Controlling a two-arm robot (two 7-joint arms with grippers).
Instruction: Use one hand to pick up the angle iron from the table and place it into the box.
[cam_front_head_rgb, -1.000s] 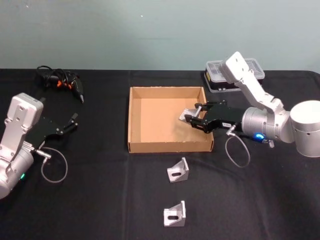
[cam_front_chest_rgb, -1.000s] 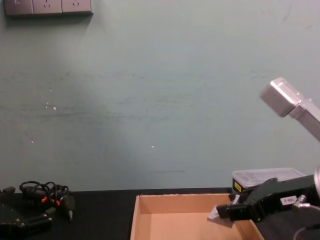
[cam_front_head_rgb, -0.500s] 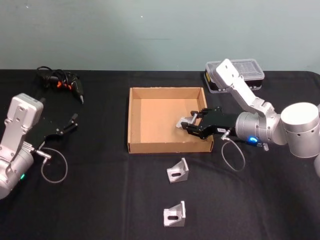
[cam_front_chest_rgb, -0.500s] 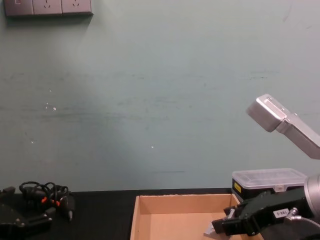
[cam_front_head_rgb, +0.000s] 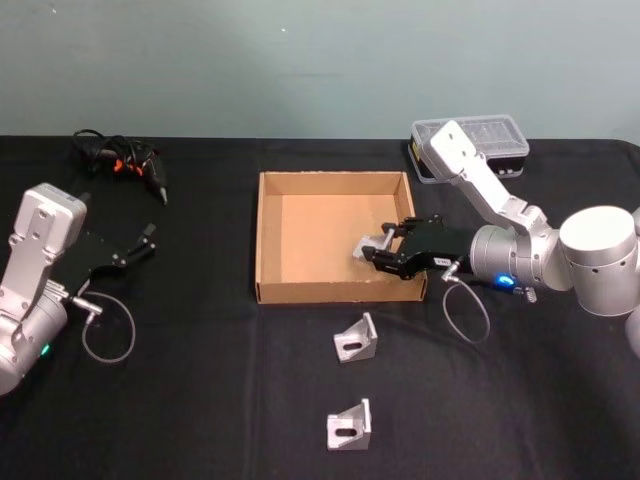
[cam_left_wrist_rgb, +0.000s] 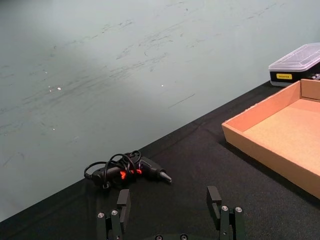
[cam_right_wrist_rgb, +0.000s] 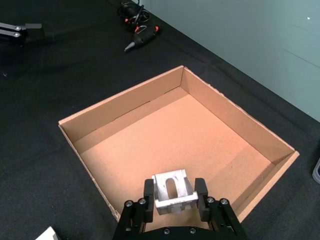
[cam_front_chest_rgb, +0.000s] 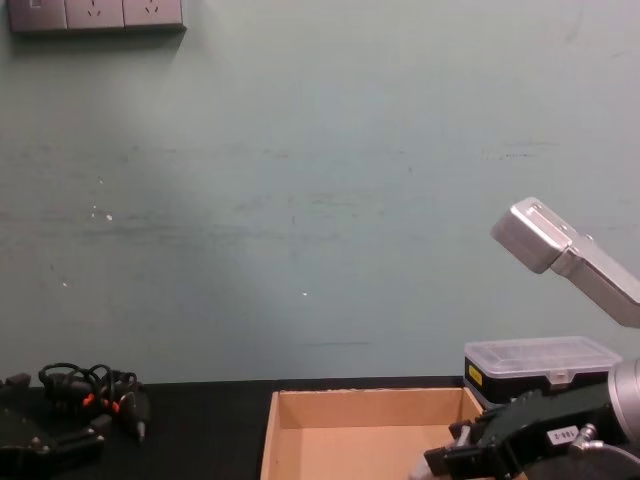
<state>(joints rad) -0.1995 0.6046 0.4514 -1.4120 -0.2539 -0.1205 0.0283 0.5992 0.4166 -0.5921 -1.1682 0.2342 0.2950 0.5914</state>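
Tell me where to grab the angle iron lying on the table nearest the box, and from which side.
Take the angle iron across its two parallel side edges, coming down from above. Its slotted face tilts upward, leaving those edges free, and the right gripper holds another angle iron in just that way.

Three angle irons (cam_front_head_rgb: 355, 340) (cam_front_head_rgb: 349, 427) (cam_right_wrist_rgb: 171, 192), one box (cam_front_head_rgb: 335, 292), one case (cam_front_head_rgb: 500, 140), one cable tangle (cam_front_head_rgb: 115, 160)
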